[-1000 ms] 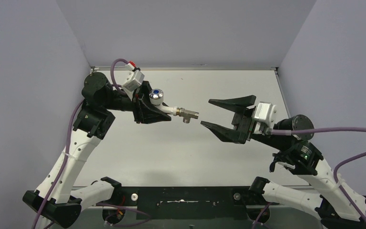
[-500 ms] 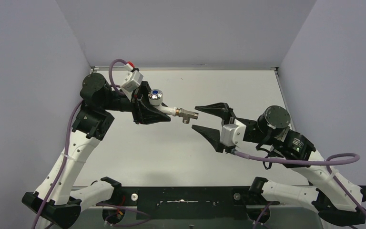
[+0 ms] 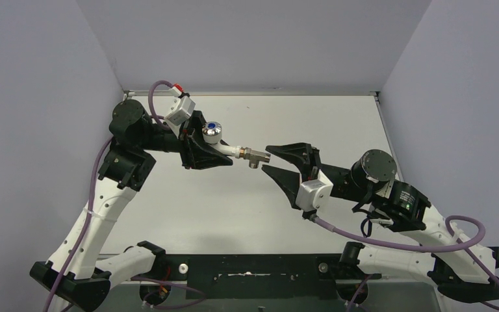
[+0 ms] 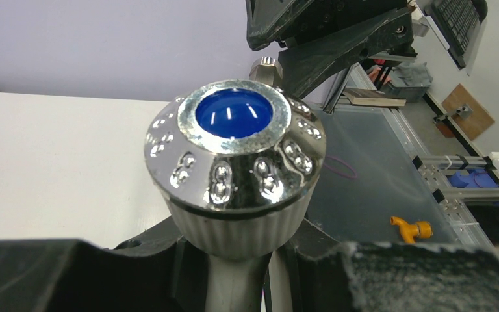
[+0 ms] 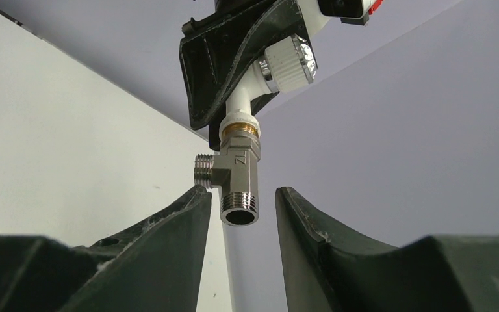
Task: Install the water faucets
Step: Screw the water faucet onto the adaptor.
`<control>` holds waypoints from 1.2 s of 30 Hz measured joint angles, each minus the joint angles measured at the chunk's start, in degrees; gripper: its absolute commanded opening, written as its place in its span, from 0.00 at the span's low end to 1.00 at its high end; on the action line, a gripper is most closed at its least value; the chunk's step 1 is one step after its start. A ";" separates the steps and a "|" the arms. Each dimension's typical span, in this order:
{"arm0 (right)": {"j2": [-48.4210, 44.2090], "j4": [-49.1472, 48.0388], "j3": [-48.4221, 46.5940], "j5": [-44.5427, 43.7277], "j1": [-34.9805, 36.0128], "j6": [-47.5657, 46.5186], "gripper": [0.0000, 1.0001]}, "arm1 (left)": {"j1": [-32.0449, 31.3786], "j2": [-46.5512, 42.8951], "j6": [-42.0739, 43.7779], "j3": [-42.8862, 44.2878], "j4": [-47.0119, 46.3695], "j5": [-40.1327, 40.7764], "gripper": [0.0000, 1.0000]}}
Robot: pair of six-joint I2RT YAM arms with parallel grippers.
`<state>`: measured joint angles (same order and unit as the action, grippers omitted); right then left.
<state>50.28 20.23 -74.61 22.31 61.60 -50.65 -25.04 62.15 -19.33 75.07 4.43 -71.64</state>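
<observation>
My left gripper (image 3: pixel 223 155) is shut on the white stem (image 4: pixel 231 286) of a water faucet and holds it above the table. Its chrome knob (image 3: pixel 213 130) with a blue dot (image 4: pixel 234 112) faces up. A grey metal threaded fitting (image 3: pixel 255 156) sits on the faucet's outlet end, pointing right. My right gripper (image 3: pixel 266 160) is open, one fingertip on each side of the fitting's free threaded end (image 5: pixel 239 209). In the right wrist view a gap shows on both sides of the fitting (image 5: pixel 238 170); the left fingertip (image 5: pixel 198 195) lies close under its side port.
The white table (image 3: pixel 247 214) is walled by grey panels at the back and both sides. Past the table's edge, the left wrist view shows a yellow part (image 4: pixel 410 229) on a grey bench top, and shelving (image 4: pixel 455 185).
My right arm has swung left and rolled its wrist, bringing the jaws around the fitting's end while they narrowed. The left arm and the faucet have stayed still.
</observation>
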 measured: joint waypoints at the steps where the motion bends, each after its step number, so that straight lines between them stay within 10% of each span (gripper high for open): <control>1: 0.00 0.00 0.02 -0.20 0.00 -0.17 0.41 | 0.00 0.00 0.00 0.00 0.00 0.00 0.00; 36: 0.61 -0.92 1.11 -3.43 0.07 3.19 0.11 | 0.02 0.00 0.02 -0.24 -0.26 0.17 0.00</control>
<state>50.89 19.31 -73.49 18.87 61.67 -47.46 -25.02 62.15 -19.31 74.83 4.16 -71.46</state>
